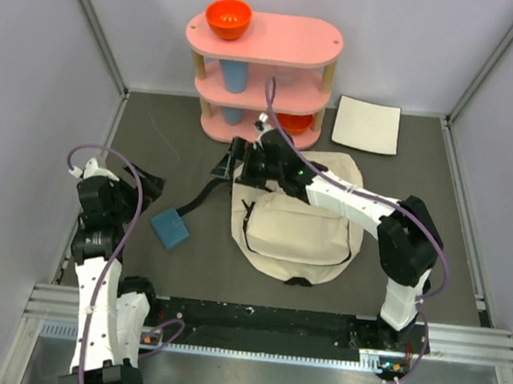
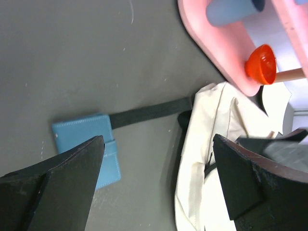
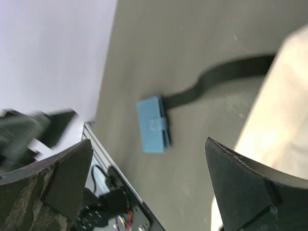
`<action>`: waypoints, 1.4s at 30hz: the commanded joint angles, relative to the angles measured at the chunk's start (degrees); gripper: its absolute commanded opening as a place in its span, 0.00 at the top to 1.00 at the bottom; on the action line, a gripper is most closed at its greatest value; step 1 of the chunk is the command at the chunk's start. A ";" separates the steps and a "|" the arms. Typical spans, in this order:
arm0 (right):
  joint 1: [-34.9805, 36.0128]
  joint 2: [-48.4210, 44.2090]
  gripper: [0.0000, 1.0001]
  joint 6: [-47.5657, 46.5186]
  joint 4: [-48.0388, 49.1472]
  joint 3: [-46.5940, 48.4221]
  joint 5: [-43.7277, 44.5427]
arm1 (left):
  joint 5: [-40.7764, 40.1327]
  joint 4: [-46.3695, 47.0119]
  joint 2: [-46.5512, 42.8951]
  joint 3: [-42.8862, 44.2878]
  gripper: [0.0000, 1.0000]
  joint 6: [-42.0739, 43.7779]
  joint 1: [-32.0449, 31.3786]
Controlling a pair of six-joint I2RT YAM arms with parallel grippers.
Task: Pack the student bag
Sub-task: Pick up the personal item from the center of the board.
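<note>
Colours I can see
The student bag [image 1: 293, 233] is plain cream with black straps [image 2: 149, 113], the little case [image 1: 171, 228] blue, the shelf [image 1: 265, 39] pink, the bowl [image 1: 228, 18] orange, the desk [image 1: 161, 136] dark grey.

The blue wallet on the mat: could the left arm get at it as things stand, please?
Probably yes. The blue wallet lies uncovered on the mat, close in front of the open left claw. Only a black strap runs up to its edge, and nothing lies on top.
</note>
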 commanded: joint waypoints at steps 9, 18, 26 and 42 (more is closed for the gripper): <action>2.32 -6.91 0.03 -7.01 1.14 -10.23 -2.44 | -1.88 2.64 -0.61 -1.63 0.01 4.68 0.14; 4.88 -4.10 0.07 -5.27 5.77 -9.77 -3.75 | -5.56 3.26 -2.64 -9.38 0.01 3.72 0.14; 5.93 1.52 0.18 -6.14 4.55 -6.45 -4.63 | -6.08 8.37 0.69 -14.48 0.01 -2.95 0.32; 7.34 13.65 0.36 -0.78 8.50 0.24 -8.84 | 0.41 23.64 9.22 -21.07 0.17 -5.86 0.23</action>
